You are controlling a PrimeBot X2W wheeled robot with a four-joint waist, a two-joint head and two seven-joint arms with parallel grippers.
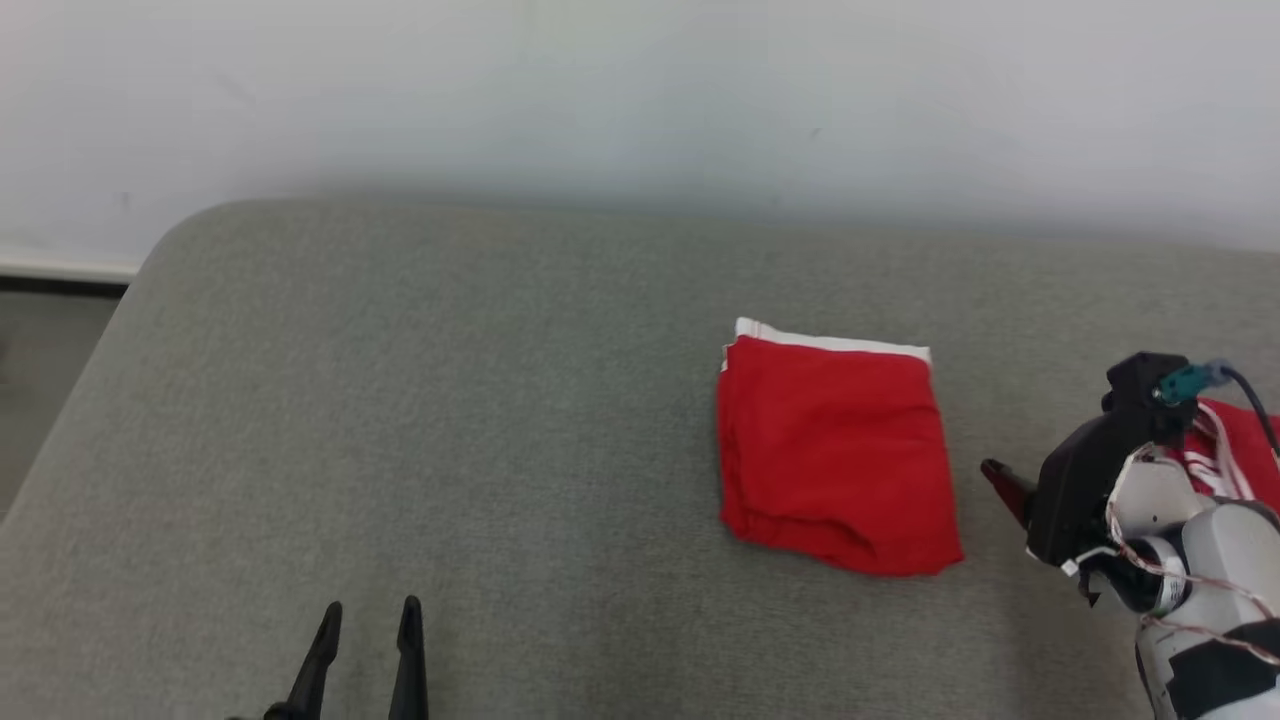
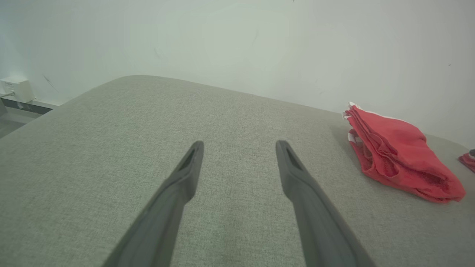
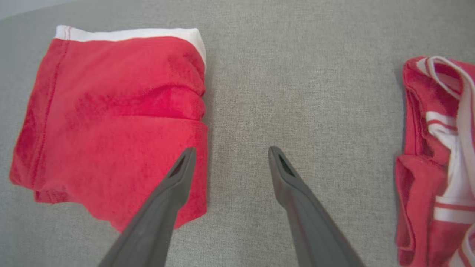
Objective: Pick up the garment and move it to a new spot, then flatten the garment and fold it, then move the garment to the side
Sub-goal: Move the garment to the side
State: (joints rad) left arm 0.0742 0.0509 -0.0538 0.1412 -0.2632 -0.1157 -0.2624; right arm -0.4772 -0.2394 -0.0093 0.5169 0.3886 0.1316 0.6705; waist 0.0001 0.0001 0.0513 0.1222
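The garment [image 1: 835,455] is red with a white waistband and lies folded into a rough square on the grey cushion [image 1: 450,400], right of centre. My right gripper [image 1: 1000,480] is just beyond its right edge, open and holding nothing. In the right wrist view the garment [image 3: 107,122] is at the left, and the open gripper [image 3: 230,152] has one finger over the garment's near corner and the other over bare fabric. My left gripper [image 1: 370,610] stands open and empty at the lower left, far from the garment. The left wrist view shows this gripper [image 2: 239,146] over bare cushion, with the garment [image 2: 397,152] off to the right.
A second red garment with white stripes [image 1: 1235,440] lies crumpled at the far right, behind my right wrist, and also shows in the right wrist view [image 3: 434,167]. A pale wall [image 1: 600,90] backs the cushion. The cushion's rounded left edge drops to the floor [image 1: 40,380].
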